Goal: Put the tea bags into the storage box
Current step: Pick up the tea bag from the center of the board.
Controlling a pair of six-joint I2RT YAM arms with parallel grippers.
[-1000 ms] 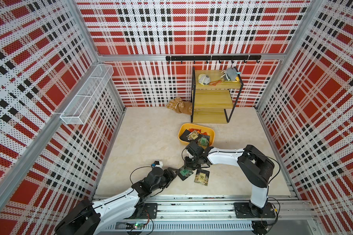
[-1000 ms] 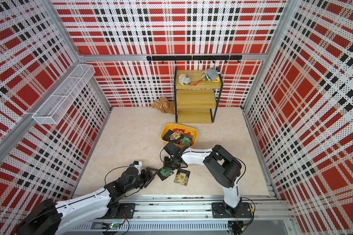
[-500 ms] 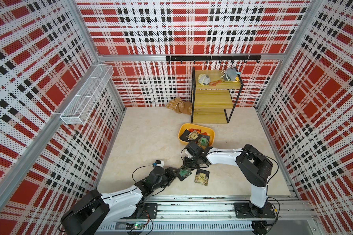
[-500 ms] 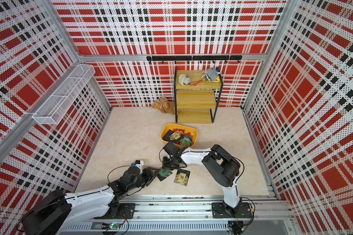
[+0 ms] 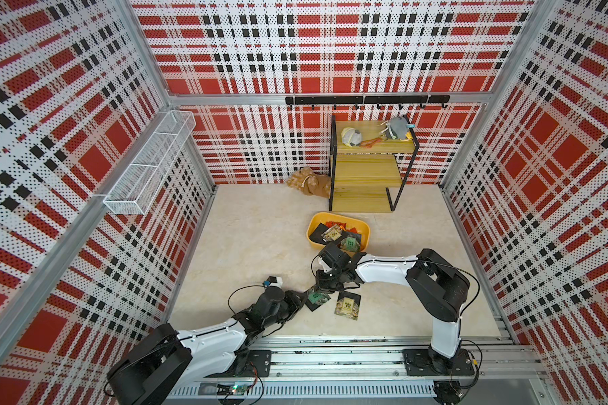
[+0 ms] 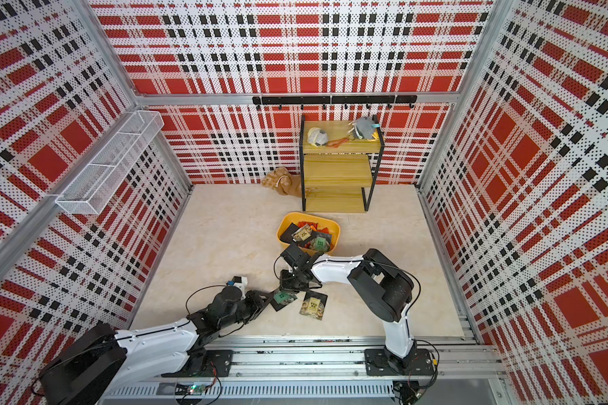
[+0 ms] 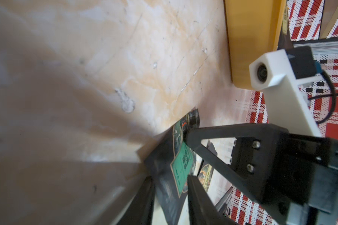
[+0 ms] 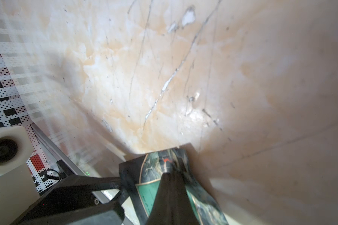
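Sachet in hand: the green-label sachet [image 5: 317, 298] is lying near the front edge of the tabletop [image 5: 260, 252], well apart from the storage box. In the wrist views its gripped end appears to be tilting up off the surface.
Neighbour: the tan-label sachet [image 5: 347, 305] is lying flat just beside it, and neither arm is touching it.
Box contents: the tea bags [image 5: 332, 233] already inside are resting in a loose, overlapping heap of red foil and black squares within the storage box [image 5: 310, 229].
Right arm: the right gripper [image 5: 320, 290] is pinching the far end of the green-label sachet with its jaws fully closed on it.
Left arm: the left gripper [image 7: 169, 180] is straddling the near edge of the same sachet, one finger on each face and the jaws part-way apart. Whether the pads are pressing the foil cannot be told.
Step in hand: this is judged to be a two-arm pickup, with the right arm presenting the sachet and the left arm taking hold.
Progress: most sachets are sitting in the box and two are lying outside it.
Next move calls for: one arm gripping firmly before the other lets go, then lifting clear of the tan-label sachet, carrying over the rim and releasing low.
Surroundings: the wooden shelf [image 5: 365, 171] and the plush toy [image 5: 308, 180] are sitting beyond the box and playing no part.
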